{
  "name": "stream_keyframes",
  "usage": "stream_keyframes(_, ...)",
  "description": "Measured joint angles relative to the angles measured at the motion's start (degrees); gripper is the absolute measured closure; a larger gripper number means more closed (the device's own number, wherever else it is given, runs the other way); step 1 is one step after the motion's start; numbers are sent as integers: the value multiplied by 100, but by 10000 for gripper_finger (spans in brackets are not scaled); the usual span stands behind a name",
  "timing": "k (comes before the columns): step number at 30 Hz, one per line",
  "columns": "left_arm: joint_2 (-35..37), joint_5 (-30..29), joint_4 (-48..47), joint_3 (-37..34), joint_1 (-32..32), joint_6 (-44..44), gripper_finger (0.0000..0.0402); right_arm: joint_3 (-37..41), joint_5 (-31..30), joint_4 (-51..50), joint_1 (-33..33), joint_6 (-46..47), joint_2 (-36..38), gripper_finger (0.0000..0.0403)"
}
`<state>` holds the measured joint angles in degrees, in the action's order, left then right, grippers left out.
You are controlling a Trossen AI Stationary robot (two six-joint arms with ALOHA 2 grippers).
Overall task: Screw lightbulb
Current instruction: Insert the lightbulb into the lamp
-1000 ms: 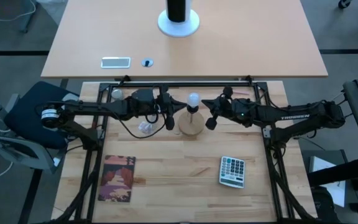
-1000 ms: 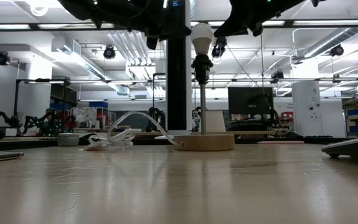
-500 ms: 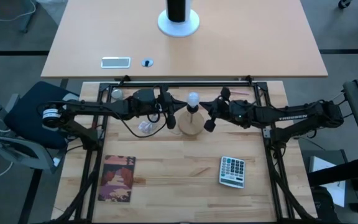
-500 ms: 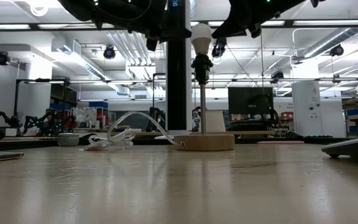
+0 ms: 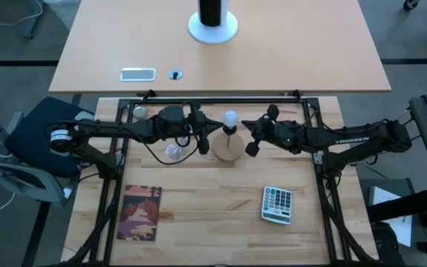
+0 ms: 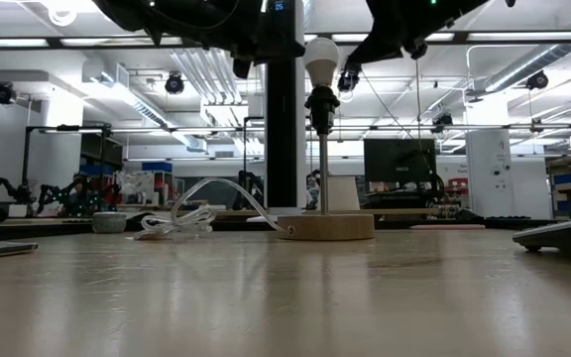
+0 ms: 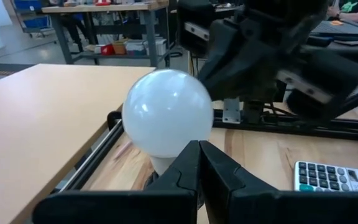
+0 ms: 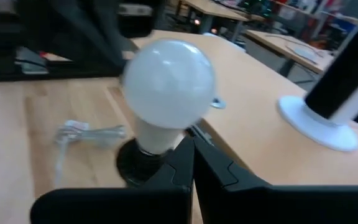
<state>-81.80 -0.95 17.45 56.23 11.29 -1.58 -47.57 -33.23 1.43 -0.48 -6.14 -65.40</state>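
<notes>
The lightbulb (image 5: 230,117) is frosted white and stands upright in the dark socket (image 6: 321,99) of a small lamp. The lamp's thin stem rises from a round wooden base (image 5: 227,148). My left gripper (image 5: 213,128) is shut and level, on the bulb's left, with a small gap to it. In its wrist view the bulb (image 7: 168,112) fills the space just past the fingertips. My right gripper (image 5: 245,127) is shut too, close on the bulb's right, with the bulb (image 8: 168,84) just beyond its tips. My right gripper's shut fingertips (image 8: 188,149) lie level from the table's right, beside the bulb's neck (image 8: 157,134) just above the socket. Whether they touch it I cannot tell.
The lamp's coiled clear cord (image 5: 173,152) lies left of the lamp base and a small grey bowl (image 5: 138,113) sits at the far left. A calculator (image 5: 277,204) lies near right and a reddish booklet (image 5: 141,213) near left. Beyond is a second table with a white-footed post (image 5: 213,22).
</notes>
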Motion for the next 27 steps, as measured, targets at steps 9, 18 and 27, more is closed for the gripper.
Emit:
stream_keyframes(9,-13,-367,-2,-2,9,-112,401,0,246,161,-372,-239,-117,403)
stream_keyframes(18,-13,-415,-9,-2,7,-125,401,-2,598,481,-379,-376,-164,403)
stream_keyframes(27,-13,-517,-31,0,24,-184,401,-2,705,448,-225,-252,-150,403)
